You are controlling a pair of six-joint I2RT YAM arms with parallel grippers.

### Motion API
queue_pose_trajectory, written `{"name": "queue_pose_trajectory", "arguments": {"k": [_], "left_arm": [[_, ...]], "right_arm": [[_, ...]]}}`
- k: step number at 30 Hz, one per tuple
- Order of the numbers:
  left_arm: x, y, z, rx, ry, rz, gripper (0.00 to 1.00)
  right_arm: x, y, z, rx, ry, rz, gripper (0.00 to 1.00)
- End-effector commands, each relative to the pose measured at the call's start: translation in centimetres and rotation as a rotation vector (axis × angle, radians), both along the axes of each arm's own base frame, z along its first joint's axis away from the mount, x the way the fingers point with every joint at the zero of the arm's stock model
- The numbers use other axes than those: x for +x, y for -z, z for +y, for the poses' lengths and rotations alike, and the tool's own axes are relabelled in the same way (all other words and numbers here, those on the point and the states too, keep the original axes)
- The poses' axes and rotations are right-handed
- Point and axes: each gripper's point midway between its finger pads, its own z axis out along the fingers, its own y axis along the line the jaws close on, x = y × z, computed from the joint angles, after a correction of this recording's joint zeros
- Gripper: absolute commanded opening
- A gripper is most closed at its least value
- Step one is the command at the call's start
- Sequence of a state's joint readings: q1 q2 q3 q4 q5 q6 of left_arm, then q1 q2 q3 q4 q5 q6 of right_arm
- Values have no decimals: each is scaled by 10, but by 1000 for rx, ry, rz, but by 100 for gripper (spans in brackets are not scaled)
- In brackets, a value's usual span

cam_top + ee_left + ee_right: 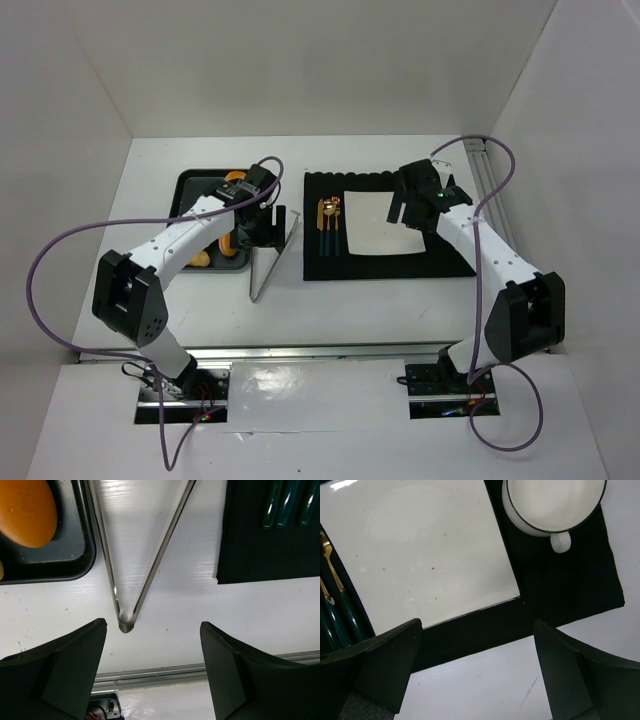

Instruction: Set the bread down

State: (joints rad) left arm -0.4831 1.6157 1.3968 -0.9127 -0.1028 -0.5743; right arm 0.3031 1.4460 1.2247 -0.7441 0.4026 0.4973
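An orange bread roll [25, 510] lies in the dark tray [75, 565]; in the top view it shows partly under the left arm [227, 247]. My left gripper [152, 630] is open and empty. It hovers over the hinge end of the metal tongs [130, 580], which lie open in a V on the table, and sits right of the tray in the top view [262, 232]. The white square plate [430, 550] lies empty on the black placemat [560, 590]. My right gripper [477, 630] is open and empty above the plate's near right corner [410, 205].
A white cup [552, 502] with a dark rim stands on the mat beside the plate. Gold and green cutlery [330, 225] lies at the mat's left side. A second piece of bread [200, 260] sits at the tray's front edge. White walls enclose the table.
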Motion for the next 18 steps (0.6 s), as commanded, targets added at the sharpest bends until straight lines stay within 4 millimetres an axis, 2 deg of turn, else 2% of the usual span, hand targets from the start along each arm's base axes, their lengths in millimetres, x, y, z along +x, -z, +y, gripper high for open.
{"name": "queue_pose_trajectory", "arguments": {"k": [1, 2, 7, 10, 11, 13, 15, 17, 18], "left_arm": [[3, -1, -4, -1, 18, -2, 88], [2, -1, -7, -1, 27, -2, 88], [-7, 8, 0, 40, 28, 13, 88], [-22, 17, 0, 52, 41, 40, 88], [-22, 21, 0, 50, 41, 36, 88], [-27, 28, 5, 55, 38, 28, 88], [-23, 33, 2, 21, 26, 10, 88], [-29, 44, 1, 7, 23, 30, 88], [-25, 46, 1, -3, 4, 20, 88]], "right_arm": [[2, -4, 5, 32, -42, -39, 99], [3, -10, 10, 50, -66, -57, 99], [-2, -4, -8, 36, -19, -38, 99], [-3, 1, -14, 50, -16, -22, 99], [-1, -3, -15, 64, -15, -37, 99], [-5, 4, -17, 67, -21, -26, 99], [-3, 5, -15, 104, -42, -42, 99], [-1, 1, -13, 127, -50, -56, 99], [-2, 1, -14, 120, -58, -55, 99]]}}
